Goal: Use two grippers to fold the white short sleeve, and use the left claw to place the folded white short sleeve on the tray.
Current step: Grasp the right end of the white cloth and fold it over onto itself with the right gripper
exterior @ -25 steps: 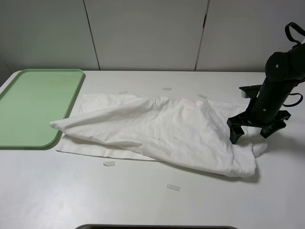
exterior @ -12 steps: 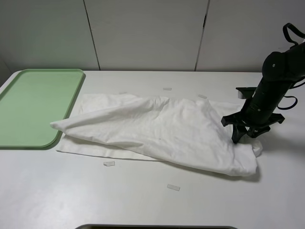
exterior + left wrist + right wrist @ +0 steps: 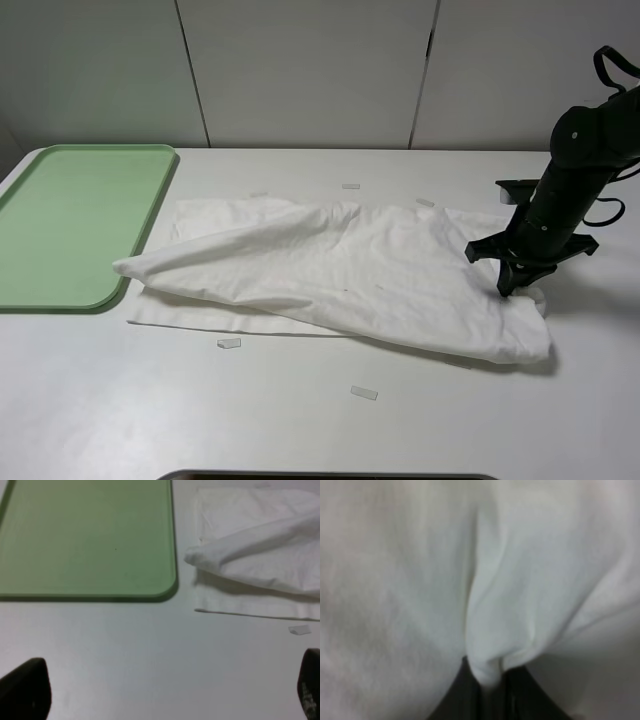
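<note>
We have our right arm [image 3: 578, 165] at the right of the high view. It is bent at the elbow, its forearm slants down and inward, and cables [image 3: 612, 62] loop behind the upper joint. At its end, our right gripper [image 3: 512, 288] points steeply down. Through its wrist camera we see the two dark fingers [image 3: 451, 702] drawn close together, pinching a narrow fold of the shirt [image 3: 485, 630] between them. Our left arm is out of the high view. Its wrist camera shows our left gripper [image 3: 167, 692] with the jaws spread wide and the two black fingertips [image 3: 25, 690] far apart.
</note>
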